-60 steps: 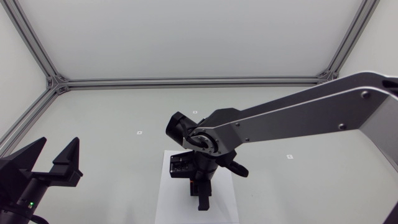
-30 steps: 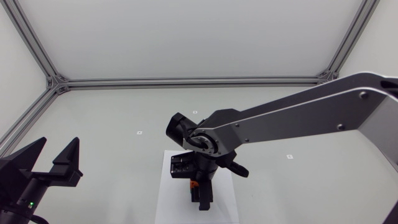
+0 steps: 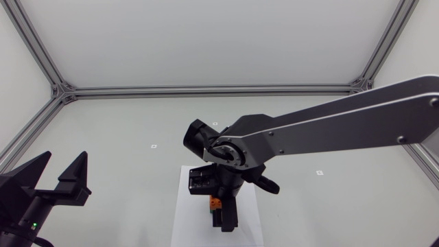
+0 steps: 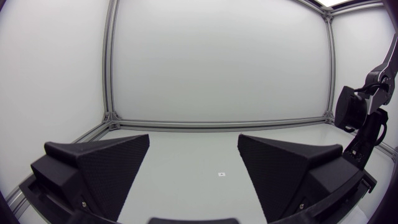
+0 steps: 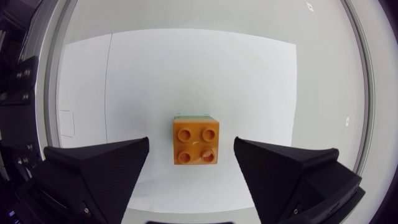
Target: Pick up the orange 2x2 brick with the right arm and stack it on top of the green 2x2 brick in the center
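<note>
**Task item.** The orange brick (image 5: pixel 196 142) stands studs up on the white sheet (image 5: pixel 249 74) at the table's centre, directly under the right gripper (image 5: pixel 191 148). A thin green edge shows at its left side. This is the green brick (image 5: pixel 193 116) beneath it, so the stack appears made. Whether the studs are fully seated cannot be told from above.

**Right gripper.** It is spread wide, with its fingers (image 5: pixel 99 168) on either side of the orange brick and both clear of it. Nothing is held. The right arm (image 3: pixel 329 130) comes in from the right and reaches to the centre.

**Left gripper** (image 3: pixel 65 161). It sits at the near left of the table (image 3: pixel 123 130), well apart from the bricks. Its fingers are wide, with nothing between them.

**Handling, as judged.** The brick looks like hard moulded plastic: light, stiff and not fragile. The side walls look smooth and are likely slippery, so a hold should fall on two opposite flat walls, square on and below the studs — not on the corners. Mating calls for a straight downward press, since a tilt would likely jam the studs.

**Markings.** No brand, label or writing is legible on either brick, and any relief on the studs is too small to read. A few small square markers (image 3: pixel 153 146) lie on the table — their content cannot be read.
</note>
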### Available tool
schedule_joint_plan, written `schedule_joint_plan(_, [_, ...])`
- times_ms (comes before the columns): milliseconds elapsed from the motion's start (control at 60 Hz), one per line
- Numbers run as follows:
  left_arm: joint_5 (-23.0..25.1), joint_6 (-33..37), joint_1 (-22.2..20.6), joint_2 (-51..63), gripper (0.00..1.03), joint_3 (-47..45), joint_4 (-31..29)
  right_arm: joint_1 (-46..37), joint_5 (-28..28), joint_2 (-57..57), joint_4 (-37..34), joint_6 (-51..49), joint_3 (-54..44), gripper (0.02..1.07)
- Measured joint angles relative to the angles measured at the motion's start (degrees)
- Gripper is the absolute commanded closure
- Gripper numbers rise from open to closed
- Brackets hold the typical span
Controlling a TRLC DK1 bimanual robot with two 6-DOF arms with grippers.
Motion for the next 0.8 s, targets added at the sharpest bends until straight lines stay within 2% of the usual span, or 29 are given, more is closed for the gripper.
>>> schedule_joint_plan(433, [0.00,0.00,0.00,0.00,0.04,0.00,0.02,-1.18,0.39,-16.06,-7.56,1.38,-0.02,0.07])
schedule_joint_plan(650, [0.00,0.02,0.00,0.00,0.04,0.00,0.00,-10.49,-0.28,-28.65,-7.15,5.11,-0.83,0.07])
schedule_joint_plan(800, [0.00,0.00,0.00,0.00,0.04,0.00,0.02,-18.93,0.07,-38.38,-0.31,7.80,-5.79,0.07])
